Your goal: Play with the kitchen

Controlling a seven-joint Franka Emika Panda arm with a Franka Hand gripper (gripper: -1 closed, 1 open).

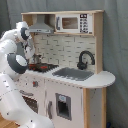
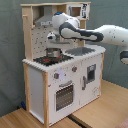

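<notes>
The toy kitchen (image 1: 70,95) (image 2: 42,85) has white panels, a light wood frame, a grey hood (image 1: 41,27) and a black faucet (image 1: 85,59) beside the sink (image 1: 74,74). Above the red-ringed hob (image 1: 44,67) (image 2: 49,60) hangs a small grey pot (image 2: 54,52). My gripper (image 2: 53,46) holds this pot, under the hood. In the first exterior view the gripper (image 1: 34,61) is partly hidden by my own arm. The oven door (image 2: 64,95) is closed.
A toy microwave (image 1: 73,23) sits in the upper shelf next to the hood. The tile-patterned back (image 2: 36,42) rises behind the hob. The kitchen stands on a wooden table (image 2: 100,112), with a grey curtain behind. My white arm (image 1: 12,90) fills the first exterior view's left.
</notes>
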